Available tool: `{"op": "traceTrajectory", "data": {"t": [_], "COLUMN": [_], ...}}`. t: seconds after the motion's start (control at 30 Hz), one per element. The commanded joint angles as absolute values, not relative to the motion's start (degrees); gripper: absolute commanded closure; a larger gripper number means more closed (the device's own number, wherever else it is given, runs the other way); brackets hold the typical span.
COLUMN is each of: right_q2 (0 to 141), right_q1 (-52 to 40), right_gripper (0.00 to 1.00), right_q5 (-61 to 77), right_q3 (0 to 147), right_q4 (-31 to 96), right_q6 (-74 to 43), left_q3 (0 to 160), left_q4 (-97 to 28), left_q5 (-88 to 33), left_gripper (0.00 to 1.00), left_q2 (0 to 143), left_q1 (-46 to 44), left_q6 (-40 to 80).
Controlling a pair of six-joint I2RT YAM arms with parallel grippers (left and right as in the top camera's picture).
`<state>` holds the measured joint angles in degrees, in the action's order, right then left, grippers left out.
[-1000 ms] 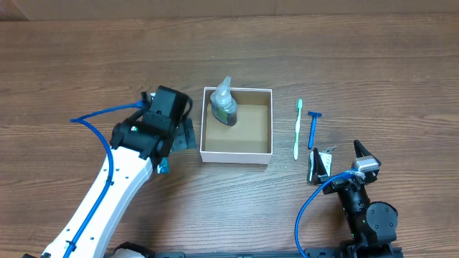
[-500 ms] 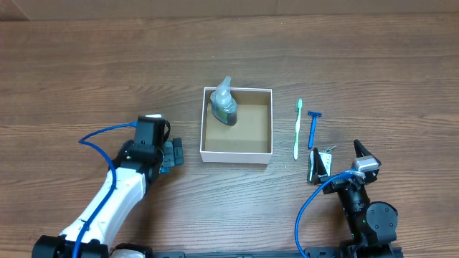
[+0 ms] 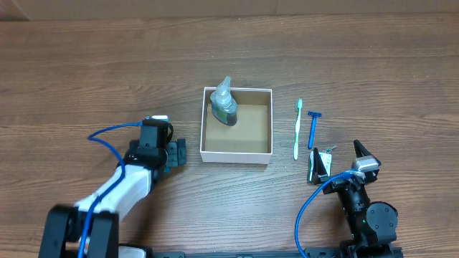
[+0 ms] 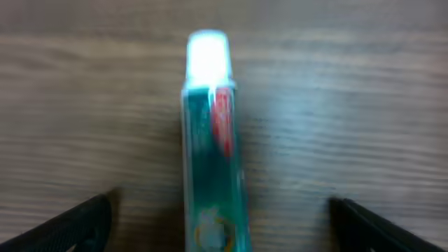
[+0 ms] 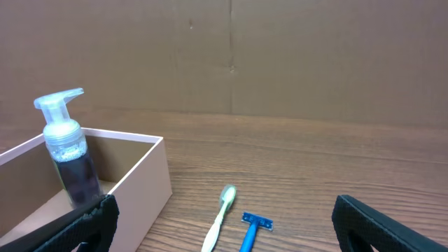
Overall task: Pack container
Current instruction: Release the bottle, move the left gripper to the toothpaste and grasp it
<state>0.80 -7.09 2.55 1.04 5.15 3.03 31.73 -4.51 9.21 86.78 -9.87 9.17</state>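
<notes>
OK, the container [image 3: 237, 152] sits mid-table [image 3: 86, 64], white walls, brown inside, open top, and a clear pump bottle [image 3: 224, 104] with dark liquid stands upright in its back-left corner, touching or nearly touching the walls there. The left gripper [image 3: 174, 153] is low over the wood just left of the container's front-left corner, apart from it. In the left wrist view its jaws are spread wide, the dark fingers [image 4: 73, 225] at either bottom corner, and a green toothpaste tube [image 4: 213, 161] with red print and a white cap lies flat on the table between them, cap pointing away from the camera. Neither finger touches the tube, there is a clear gap on both sides. From overhead the tube is hidden under the gripper. The right gripper [image 3: 337, 160] is at the near right edge of the table, jaws wide apart with nothing between them, pointing toward the far side. Just ahead of it a light green toothbrush [image 3: 297, 129] and a blue razor [image 3: 313, 127] lie side by side on the wood, close but not touching, both right of the container and outside it, toothbrush the nearer one to the box wall. The right wrist view is level with the table, box and bottle at left, toothbrush and razor centre, a brown cardboard backdrop [image 5: 231, 56] behind
</notes>
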Motion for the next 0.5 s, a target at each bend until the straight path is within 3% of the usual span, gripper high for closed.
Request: {"op": "traceTrajectory", "data": {"t": [0.0, 0.07, 0.13, 0.2, 0.3, 0.47], "right_q2": [0.2, 0.2, 0.2, 0.2, 0.2, 0.2], "right_q1": [-6.7, -6.7, -6.7, -6.7, -6.7, -6.7], "right_gripper": [0.00, 0.00, 0.00, 0.00, 0.00, 0.00], "right_q5": [2.2, 2.2, 2.2, 2.2, 2.2, 2.2], "right_q3": [0.5, 0.5, 0.5, 0.5, 0.5, 0.5], "right_q4": [4.7, 4.7, 4.7, 4.7, 4.7, 4.7], "right_q6": [3.2, 3.2, 3.2, 3.2, 3.2, 3.2], "left_q3": [31.3, 31.3, 31.6, 31.9, 32.7, 34.7], "left_q4": [-4.4, -4.2, -4.3, -4.3, -5.2, -7.9], "left_q5": [10.1, 11.1, 11.1, 11.1, 11.1, 11.1], "left_gripper": [0.01, 0.09, 0.30, 0.40, 0.63, 0.78], "left_q2": [90.1, 90.1, 90.1, 90.1, 90.1, 90.1], "left_q1": [-9.4, -9.4, -9.4, -9.4, -9.4, -9.4], "left_q6": [8.1, 8.1, 8.1, 8.1, 8.1, 8.1]}}
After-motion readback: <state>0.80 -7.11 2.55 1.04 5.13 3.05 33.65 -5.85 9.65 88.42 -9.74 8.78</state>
